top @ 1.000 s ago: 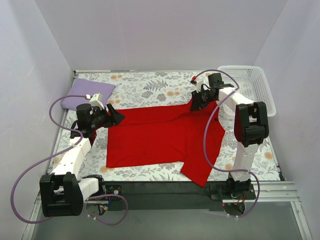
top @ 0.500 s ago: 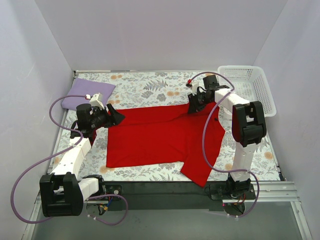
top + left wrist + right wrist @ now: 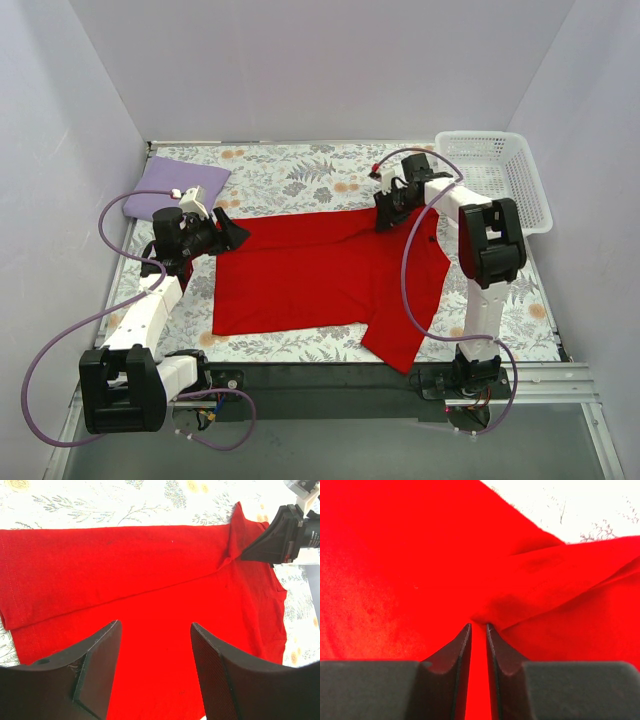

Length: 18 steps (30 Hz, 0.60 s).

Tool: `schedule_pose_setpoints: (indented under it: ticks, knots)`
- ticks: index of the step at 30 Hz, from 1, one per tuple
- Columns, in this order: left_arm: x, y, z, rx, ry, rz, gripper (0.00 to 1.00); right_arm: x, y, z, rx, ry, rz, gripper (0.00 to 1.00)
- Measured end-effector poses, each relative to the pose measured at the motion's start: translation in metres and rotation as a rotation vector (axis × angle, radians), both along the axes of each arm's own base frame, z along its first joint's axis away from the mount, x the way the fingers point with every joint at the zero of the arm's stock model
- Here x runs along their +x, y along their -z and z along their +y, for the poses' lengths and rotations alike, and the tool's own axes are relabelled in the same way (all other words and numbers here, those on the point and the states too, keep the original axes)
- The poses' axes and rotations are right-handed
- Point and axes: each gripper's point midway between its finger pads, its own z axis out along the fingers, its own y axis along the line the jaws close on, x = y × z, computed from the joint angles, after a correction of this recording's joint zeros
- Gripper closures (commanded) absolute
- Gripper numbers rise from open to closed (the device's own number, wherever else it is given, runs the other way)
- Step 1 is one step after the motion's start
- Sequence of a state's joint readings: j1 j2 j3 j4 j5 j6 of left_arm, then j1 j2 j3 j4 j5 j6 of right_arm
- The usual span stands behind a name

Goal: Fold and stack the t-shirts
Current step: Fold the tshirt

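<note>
Red shirt (image 3: 320, 270): lies opened out and mostly flat on the floral cloth (image 3: 300, 165), between my two hands. Its long axis runs side to side, from my left gripper (image 3: 155, 625) straight across to my right gripper (image 3: 478, 626). One straight edge sits at the left hand. The bunched corner is at the right hand. A flap, probably a sleeve, trails toward my right base.

Right gripper: jaws almost together, holding nothing, just over the red fabric at the shirt's far right corner. Creases fan away from the fingertips. The bite looks thin, so I judge it could slip under a hard pull.

Left gripper: jaws wide apart, nothing in them. It hovers at the shirt's left edge, aimed along the long axis toward the right hand. Red fabric lies ahead of and below the fingers. I cannot tell whether they touch it.

Lavender shirt (image 3: 170, 187): folded, behind my left gripper and outboard of it, well apart from the red one.

Basket (image 3: 500, 165): beyond my right gripper, outboard.

Judgement: neither end of the far edge is held. The left hand is the nearer one to the matching far corner, just ahead of its fingers. That corner wants gripping before the edge is carried toward me across the long axis, or the fold will skew.
</note>
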State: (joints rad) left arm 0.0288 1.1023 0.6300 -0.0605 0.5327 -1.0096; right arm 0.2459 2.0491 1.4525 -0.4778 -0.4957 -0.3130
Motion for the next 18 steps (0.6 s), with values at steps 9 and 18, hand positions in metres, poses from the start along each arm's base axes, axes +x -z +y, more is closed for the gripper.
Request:
schedule_pose_setpoints:
  ticks: [9, 18]
  knots:
    - [0.0, 0.0, 0.0, 0.0, 0.0, 0.0, 0.44, 0.02, -0.009, 0.009, -0.002, -0.003, -0.043, 0.73]
    - [0.0, 0.0, 0.0, 0.0, 0.0, 0.0, 0.44, 0.032, -0.024, 0.013, -0.001, -0.004, -0.087, 0.62]
